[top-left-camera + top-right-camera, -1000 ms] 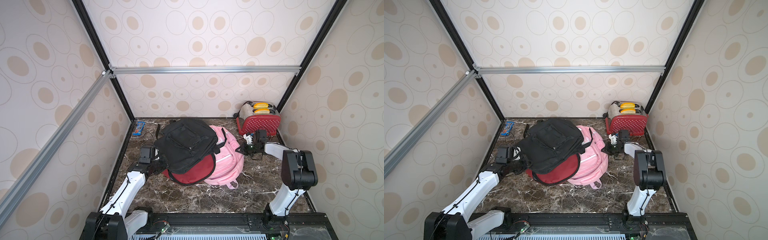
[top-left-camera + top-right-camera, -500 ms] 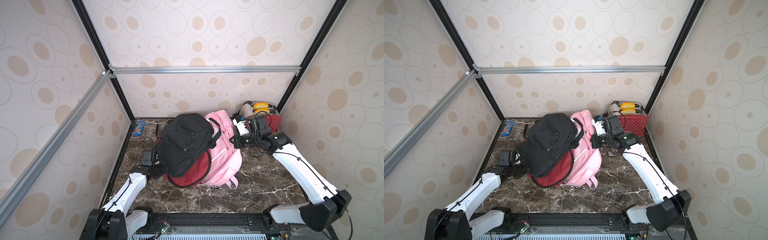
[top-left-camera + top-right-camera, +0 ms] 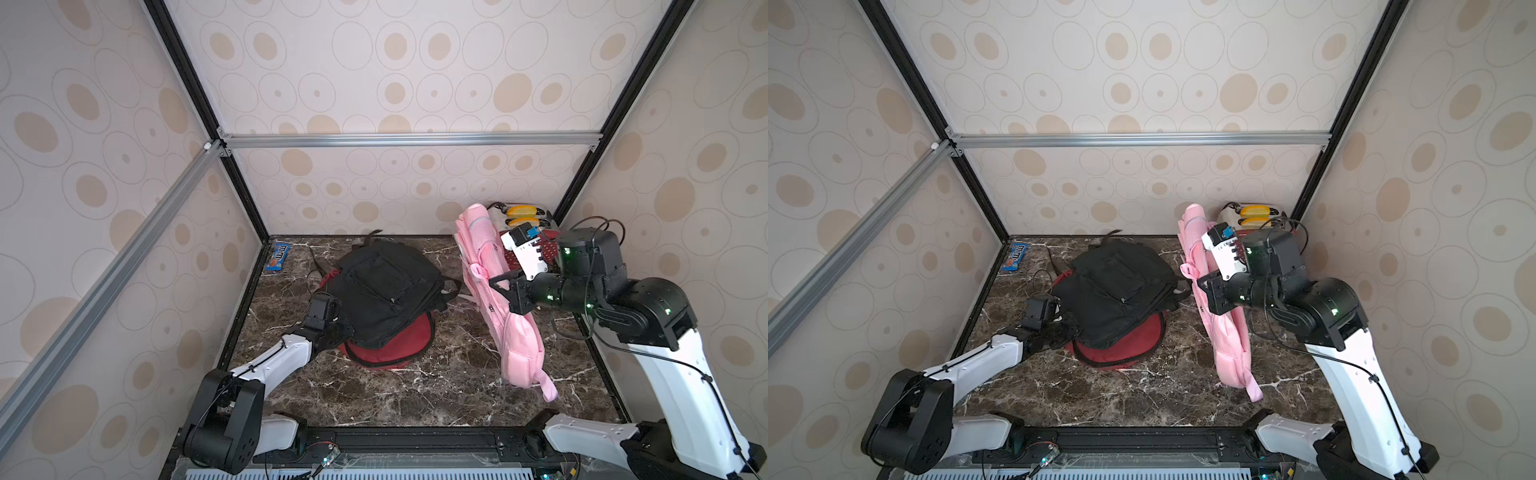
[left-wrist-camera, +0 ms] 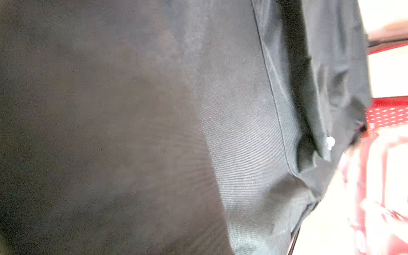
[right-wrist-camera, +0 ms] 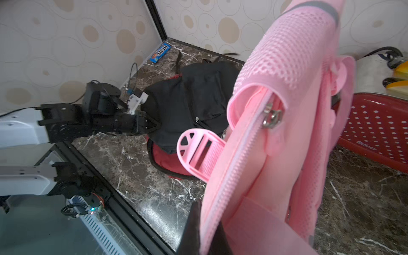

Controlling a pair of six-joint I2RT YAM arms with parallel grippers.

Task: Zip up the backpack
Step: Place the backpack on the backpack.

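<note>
Pink backpack (image 3: 519, 345) stands on end to the right of the black backpack (image 3: 386, 286), clamped mid-length in your right claw (image 3: 500, 286).
Its zip (image 5: 238, 167) runs along that long axis, pull (image 5: 272, 118) above the claw; your left claw (image 5: 155, 125), clenched at the black backpack's other side, sits well apart.

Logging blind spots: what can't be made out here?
- What the left gripper pinches: jaws under black backpack in both top views; left wrist view shows only blurred fabric.
- Jaws of right gripper: covered by pink backpack in right wrist view.
- Toaster: partly hidden, mostly by the right gripper and arm, in both top views.
</note>
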